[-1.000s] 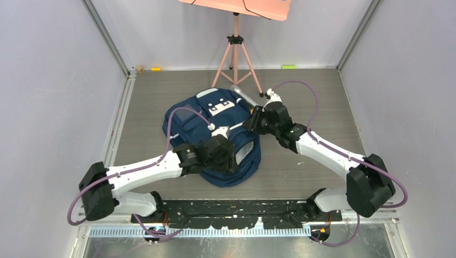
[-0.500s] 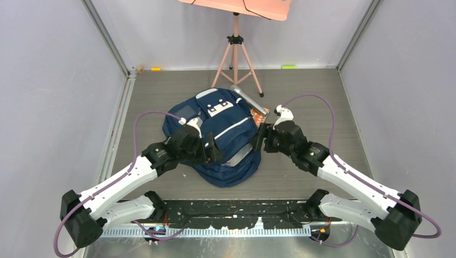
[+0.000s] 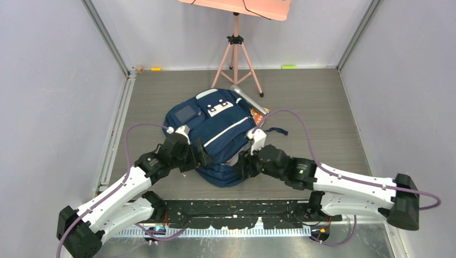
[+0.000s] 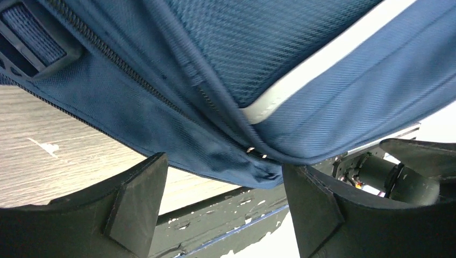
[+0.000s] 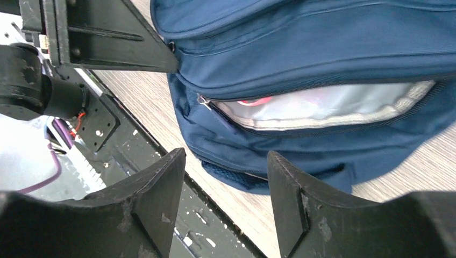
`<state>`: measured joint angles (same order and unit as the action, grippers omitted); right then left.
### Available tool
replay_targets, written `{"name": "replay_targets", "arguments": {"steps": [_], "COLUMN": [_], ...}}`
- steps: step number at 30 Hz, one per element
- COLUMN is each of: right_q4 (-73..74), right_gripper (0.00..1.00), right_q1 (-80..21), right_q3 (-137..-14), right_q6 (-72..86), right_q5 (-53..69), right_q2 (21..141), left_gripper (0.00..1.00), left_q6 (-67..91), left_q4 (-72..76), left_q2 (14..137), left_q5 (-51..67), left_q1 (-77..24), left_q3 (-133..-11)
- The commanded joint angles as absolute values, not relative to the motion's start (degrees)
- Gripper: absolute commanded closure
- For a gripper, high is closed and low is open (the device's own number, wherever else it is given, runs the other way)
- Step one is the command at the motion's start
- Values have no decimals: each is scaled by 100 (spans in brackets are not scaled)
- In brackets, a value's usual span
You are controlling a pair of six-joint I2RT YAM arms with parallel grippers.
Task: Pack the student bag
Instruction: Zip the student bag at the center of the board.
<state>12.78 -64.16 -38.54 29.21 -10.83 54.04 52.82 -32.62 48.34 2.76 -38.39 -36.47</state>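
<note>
Both arms are still at the student bag [image 3: 218, 126], which lies mid-surface. The left jaws and right jaws now sit at its near corners, spread wide and gripping nothing, so its zip [image 5: 322, 107] is left part open on grey lining. A grey tube [image 3: 248, 99] lies just beside the bag's far right edge, probably unpacked, with a tripod [image 3: 235, 56] beyond.

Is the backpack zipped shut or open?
Open: the navy blue fabric backpack shows a gaping zip with light grey lining visible.
</note>
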Motion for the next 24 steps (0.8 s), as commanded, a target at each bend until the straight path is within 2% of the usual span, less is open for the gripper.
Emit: {"name": "replay_targets", "arguments": {"steps": [1,6,13,16,19,20,21,24], "right_q4": [345,72,-249,-328,-292,-273,-218,-67], "right_gripper": [38,42,45,48,58,61,69,80], "right_q1": [-6875,-7082,-7084,-7084,-7084,-7084,-7080,-7083], "right_q3": [-3981,-4115,-4166,-4268,-4435,-4467,-4520,-4595], "right_q6": [2544,2313,2162,2059,1966,1937,1935,2030], "right_q5": [-1857,-2389,-2274,-2328,-2340,-2339,-2345,-2353], "right_q2": [6034,6692,7213,7440,7659,7688,7712,7690], "left_gripper": [22,28,30,34,40,43,47,59], "left_q6": [5616,5853,5801,5780,5722,5691,5650,5449], "left_q4": [-2536,-2046,-1994,-2017,-2083,-2121,-2159,-2336], "left_q2": [4688,4677,4686,4674,4689,4693,4701,4714], "left_q5": [440,321,55,-141,-306,-379,-465,-837], "left_q1": [-3805,-3788,-3795,-3797,-3796,-3790,-3782,-3780], "left_q3": [-3283,-2952,-2997,-2996,-3026,-3042,-3068,-3216]}}
